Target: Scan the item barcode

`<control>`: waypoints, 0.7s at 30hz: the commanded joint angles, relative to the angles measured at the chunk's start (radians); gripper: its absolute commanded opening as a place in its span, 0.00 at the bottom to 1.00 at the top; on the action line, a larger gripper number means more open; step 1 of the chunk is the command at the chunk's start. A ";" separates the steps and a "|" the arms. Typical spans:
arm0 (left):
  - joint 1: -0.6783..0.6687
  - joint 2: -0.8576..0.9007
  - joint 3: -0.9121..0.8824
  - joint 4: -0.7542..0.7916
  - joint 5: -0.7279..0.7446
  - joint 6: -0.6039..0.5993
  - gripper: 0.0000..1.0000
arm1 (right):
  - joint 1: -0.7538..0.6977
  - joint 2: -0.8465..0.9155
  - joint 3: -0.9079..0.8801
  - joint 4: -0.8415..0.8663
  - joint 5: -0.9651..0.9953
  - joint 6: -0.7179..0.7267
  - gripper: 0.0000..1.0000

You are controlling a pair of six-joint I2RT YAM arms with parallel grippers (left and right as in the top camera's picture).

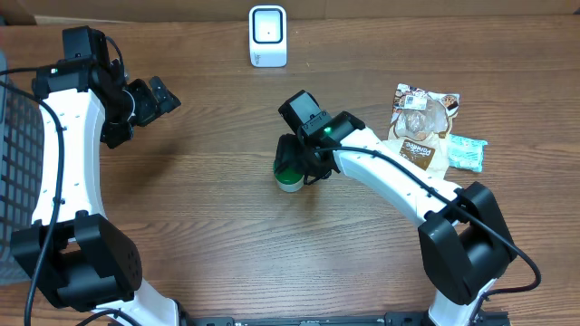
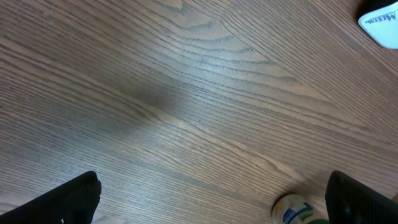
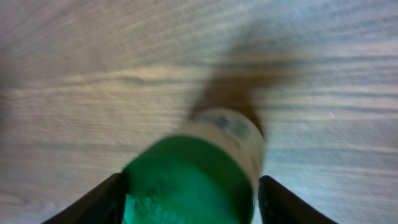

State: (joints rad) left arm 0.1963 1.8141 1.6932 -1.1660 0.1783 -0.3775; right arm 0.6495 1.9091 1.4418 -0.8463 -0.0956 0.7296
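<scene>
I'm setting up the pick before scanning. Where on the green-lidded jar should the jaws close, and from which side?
Across the sides of the green lid, coming from above: the right gripper straddles the jar that way, and its curved sides give two opposite faces.

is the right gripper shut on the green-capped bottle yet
Open: right gripper straddles the green-capped bottle; a gap shows beside one finger.

The white scanner (image 2: 380,25) carries blue letters that begin "Metro"; the rest is cut off. The print on the snack packets (image 1: 424,127) is too small to read.
</scene>
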 commanded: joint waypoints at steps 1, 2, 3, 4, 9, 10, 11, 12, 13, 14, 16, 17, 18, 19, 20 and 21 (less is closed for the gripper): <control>-0.007 -0.003 0.010 0.000 -0.006 0.007 1.00 | 0.004 0.034 0.060 -0.072 0.008 -0.077 0.73; -0.007 -0.003 0.010 0.000 -0.006 0.007 1.00 | 0.004 0.034 0.076 -0.092 0.009 -0.077 0.76; -0.007 -0.003 0.010 0.000 -0.006 0.007 0.99 | 0.004 0.032 0.097 -0.115 0.008 -0.084 0.80; -0.007 -0.003 0.010 0.000 -0.006 0.007 1.00 | 0.004 0.032 0.108 -0.127 0.008 -0.089 0.84; -0.007 -0.003 0.010 0.000 -0.006 0.007 1.00 | 0.011 0.033 0.129 -0.143 0.005 -0.099 1.00; -0.007 -0.003 0.010 0.000 -0.006 0.007 0.99 | 0.013 0.035 0.129 -0.139 0.005 -0.101 1.00; -0.007 -0.003 0.010 0.000 -0.006 0.007 1.00 | 0.019 0.035 0.129 -0.129 0.006 -0.114 1.00; -0.007 -0.003 0.010 0.000 -0.006 0.007 1.00 | 0.023 0.036 0.129 -0.123 0.012 -0.119 1.00; -0.007 -0.003 0.010 0.000 -0.006 0.007 1.00 | 0.032 0.043 0.129 -0.105 0.039 -0.134 1.00; -0.007 -0.003 0.010 0.000 -0.006 0.007 1.00 | 0.037 0.048 0.129 -0.100 0.055 -0.137 1.00; -0.007 -0.003 0.010 0.000 -0.006 0.007 1.00 | 0.048 0.068 0.129 -0.098 0.085 -0.137 1.00; -0.007 -0.003 0.010 0.000 -0.006 0.007 1.00 | 0.052 0.081 0.129 -0.099 0.088 -0.139 1.00; -0.007 -0.003 0.010 0.000 -0.006 0.007 1.00 | 0.055 0.092 0.129 -0.101 0.087 -0.151 1.00; -0.007 -0.003 0.010 0.000 -0.006 0.007 1.00 | 0.056 0.103 0.129 -0.107 0.093 -0.158 0.97; -0.007 -0.003 0.010 0.000 -0.006 0.007 1.00 | 0.056 0.113 0.129 -0.116 0.103 -0.157 0.93; -0.007 -0.003 0.010 0.000 -0.006 0.007 1.00 | 0.056 0.115 0.129 -0.122 0.111 -0.156 0.90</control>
State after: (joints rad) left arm 0.1963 1.8141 1.6932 -1.1660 0.1783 -0.3775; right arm 0.7010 1.9869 1.5475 -0.9569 -0.0364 0.5941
